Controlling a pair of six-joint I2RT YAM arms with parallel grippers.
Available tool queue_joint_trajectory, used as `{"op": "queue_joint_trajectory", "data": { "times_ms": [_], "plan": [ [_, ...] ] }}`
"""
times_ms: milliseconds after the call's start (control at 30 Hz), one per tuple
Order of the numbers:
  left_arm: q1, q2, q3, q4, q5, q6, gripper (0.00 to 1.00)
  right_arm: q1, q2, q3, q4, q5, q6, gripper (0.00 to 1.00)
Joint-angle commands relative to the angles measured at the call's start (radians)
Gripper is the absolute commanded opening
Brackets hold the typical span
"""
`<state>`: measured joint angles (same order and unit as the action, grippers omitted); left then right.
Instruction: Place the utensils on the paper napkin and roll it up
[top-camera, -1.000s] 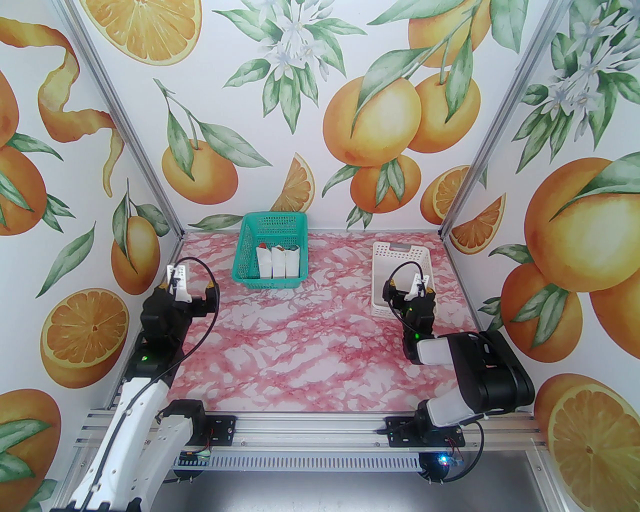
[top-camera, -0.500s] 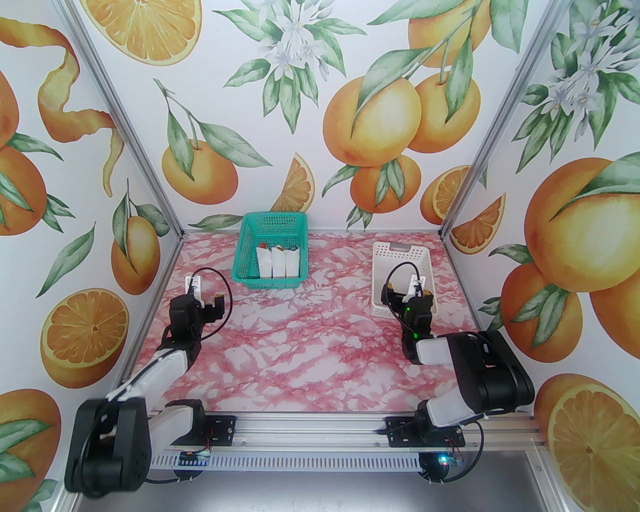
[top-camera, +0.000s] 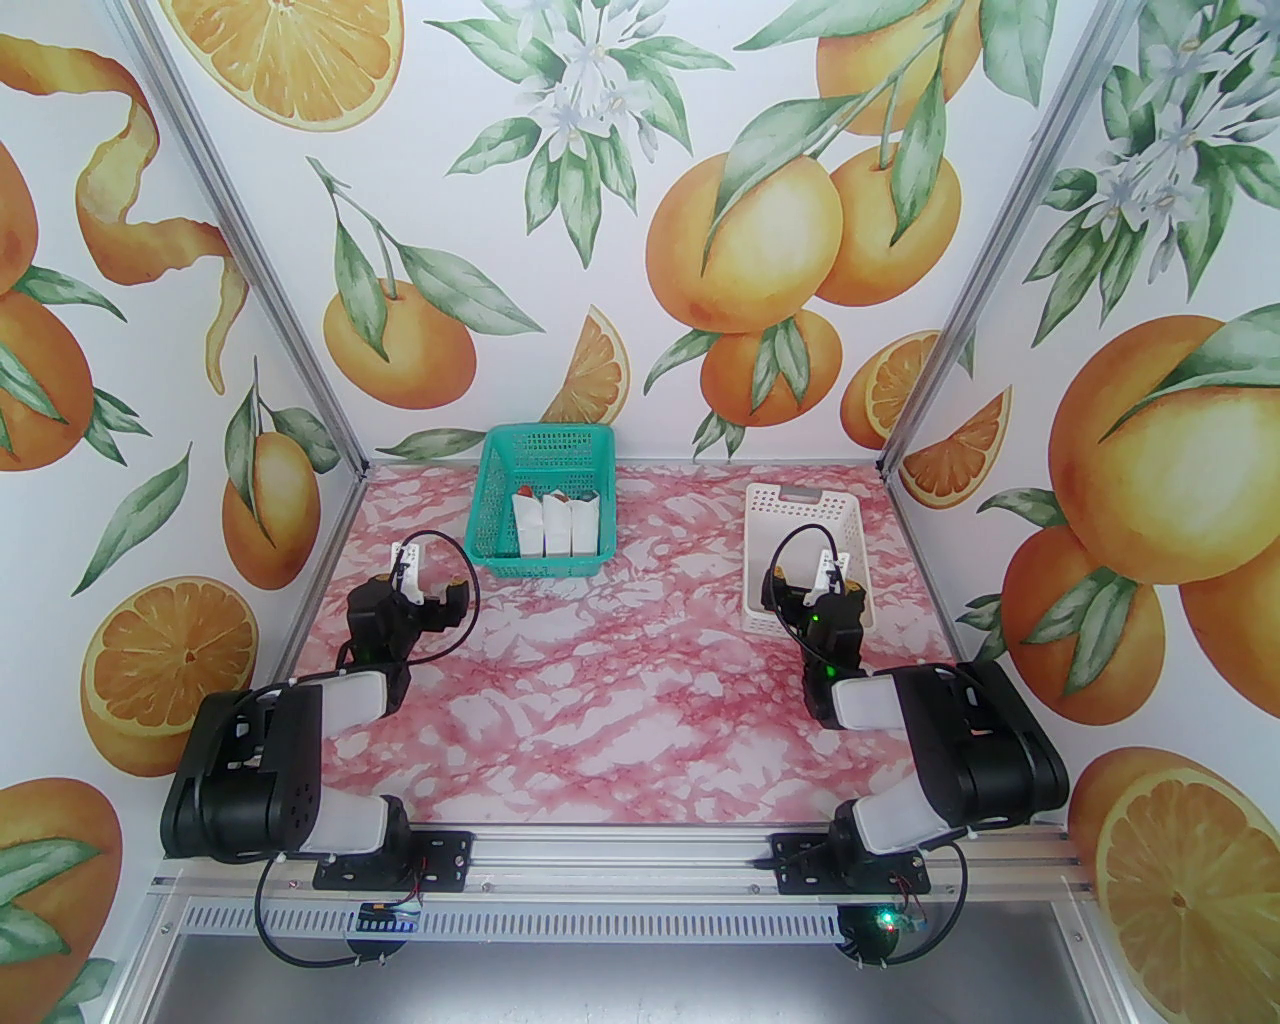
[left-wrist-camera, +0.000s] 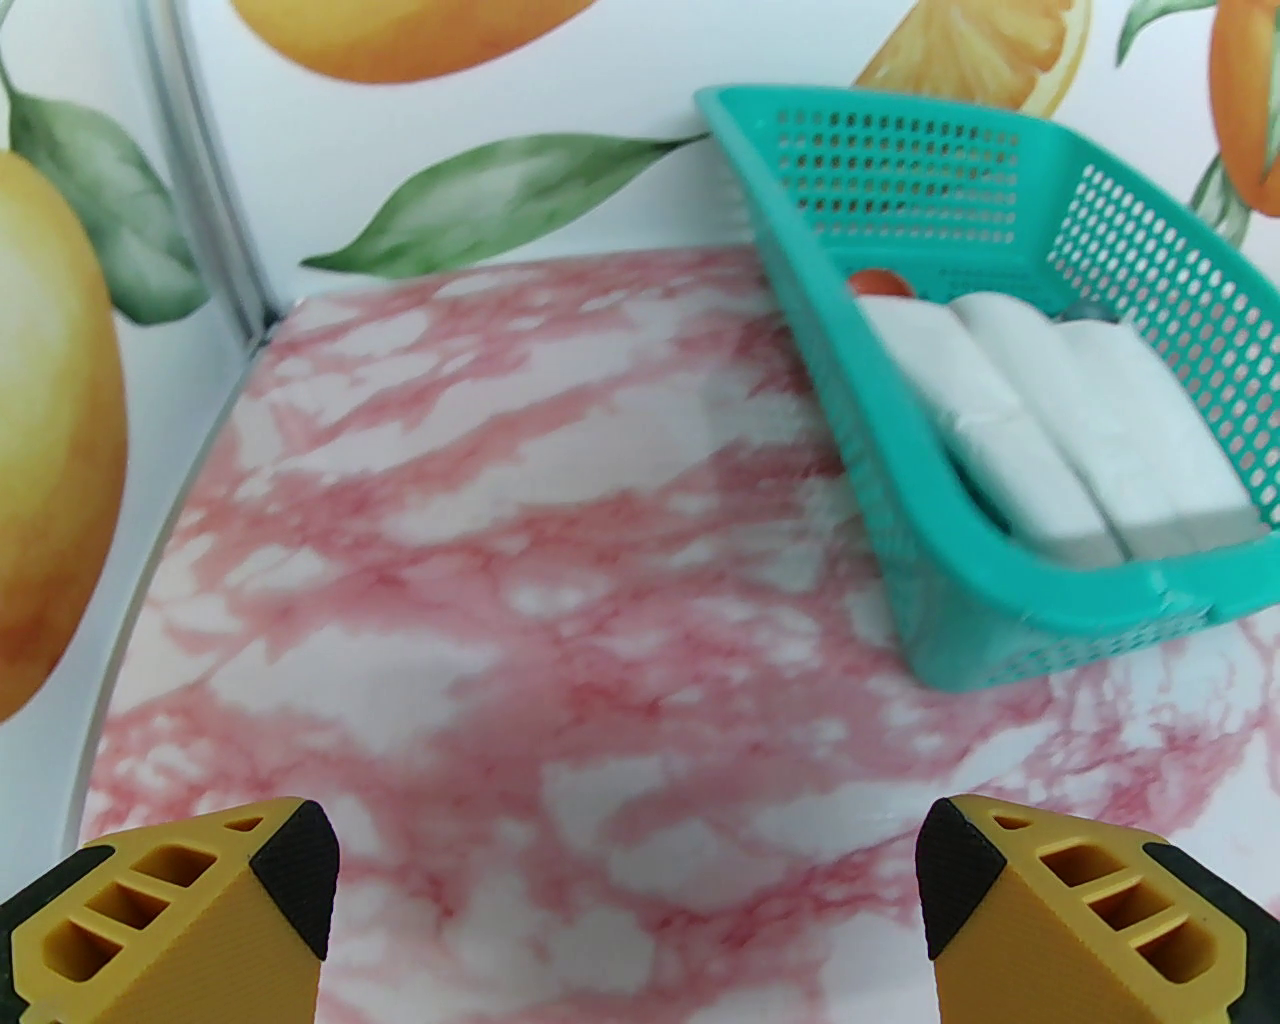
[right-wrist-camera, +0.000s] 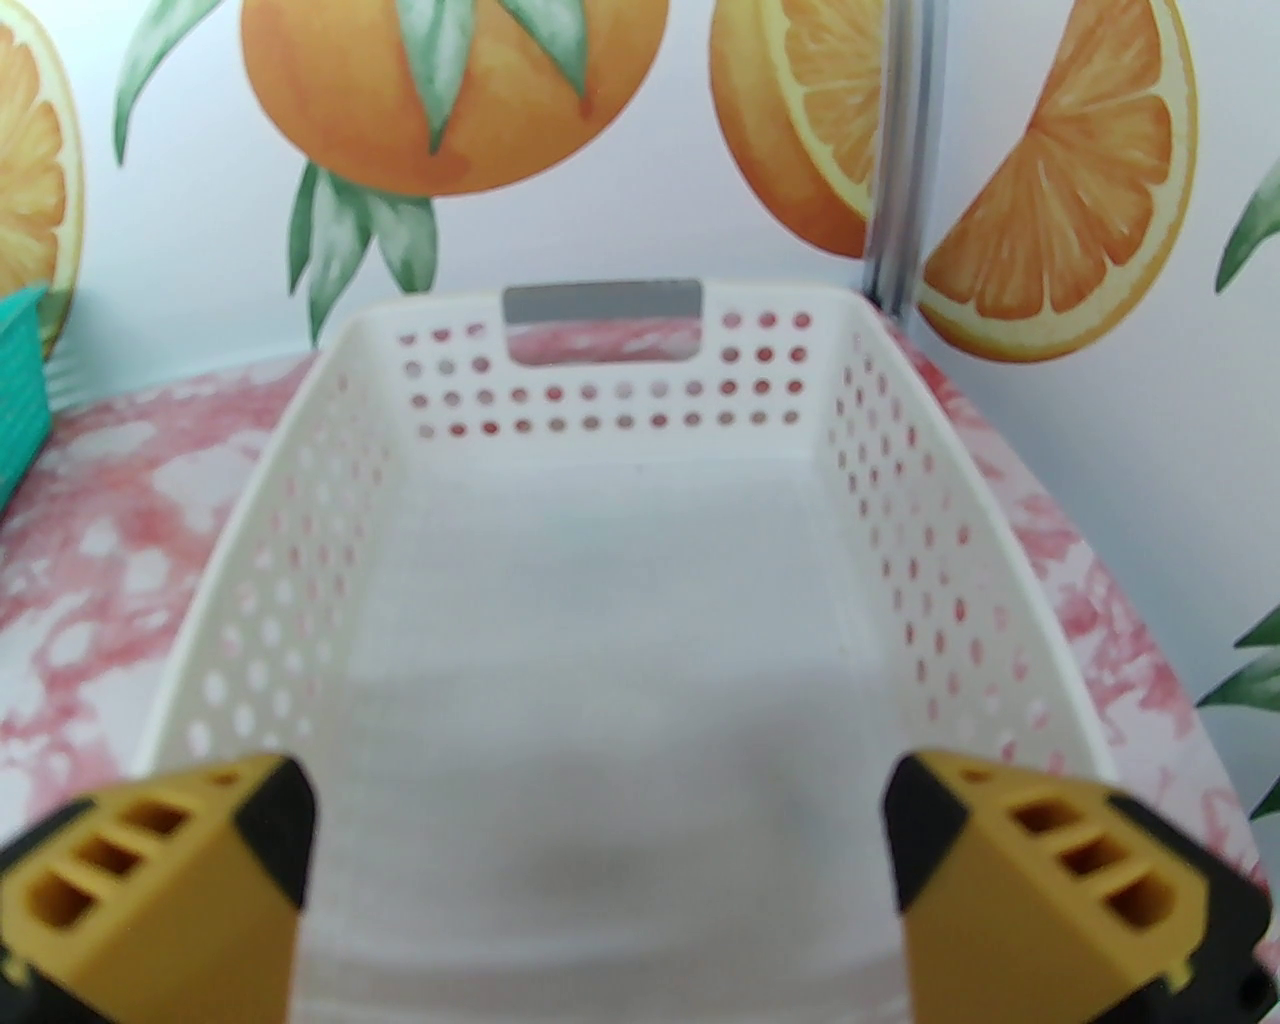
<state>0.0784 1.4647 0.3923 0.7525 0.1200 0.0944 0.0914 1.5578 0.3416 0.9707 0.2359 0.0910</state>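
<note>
The utensils and the paper napkin are rolled up in the green basket. My left gripper (top-camera: 427, 585) (left-wrist-camera: 630, 880) hovers open and empty over bare pink marble, just left of and nearer than the green basket (top-camera: 497, 480) (left-wrist-camera: 1050, 610). Three white wrapped bundles (top-camera: 548, 525) (left-wrist-camera: 1050, 430) lie side by side in that basket, and a red-orange tip pokes out of one. Over the near end of the white basket (top-camera: 800, 495) (right-wrist-camera: 900, 480) my right gripper (top-camera: 812, 583) (right-wrist-camera: 600, 840) stands open with nothing between its fingers. The white basket's floor looks plain white and blurred.
The pink marble tabletop (top-camera: 620, 680) is walled by orange-print panels on three sides. Metal corner posts (top-camera: 335, 440) (top-camera: 905, 440) stand at the back corners. A rail with both arm bases (top-camera: 620, 860) runs along the near edge.
The left arm has folded back, its elbow now down at the near left. Its gripper has dropped lower and shifted right toward the green basket. The right arm has barely moved.
</note>
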Motion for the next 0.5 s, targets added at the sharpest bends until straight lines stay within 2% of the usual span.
{"op": "queue_joint_trajectory", "data": {
  "times_ms": [0, 67, 133, 333, 467],
  "plan": [
    [0.002, 0.091, -0.024, 0.26, 0.098, -0.038, 1.0, 0.004, -0.005, 0.017, -0.007, 0.012, -0.007, 1.0],
    [-0.003, 0.175, -0.049, 0.398, 0.102, -0.034, 1.0, 0.004, -0.005, 0.018, -0.007, 0.01, -0.008, 1.0],
    [-0.011, 0.209, -0.065, 0.454, 0.092, -0.026, 1.0, 0.005, -0.005, 0.017, -0.008, 0.011, -0.008, 1.0],
    [-0.039, 0.187, 0.015, 0.256, 0.023, -0.005, 1.0, 0.005, -0.005, 0.019, -0.01, 0.005, -0.012, 1.0],
    [-0.043, 0.187, 0.016, 0.256, 0.013, -0.002, 1.0, 0.008, -0.004, 0.028, -0.026, -0.009, -0.019, 1.0]
  ]
}}
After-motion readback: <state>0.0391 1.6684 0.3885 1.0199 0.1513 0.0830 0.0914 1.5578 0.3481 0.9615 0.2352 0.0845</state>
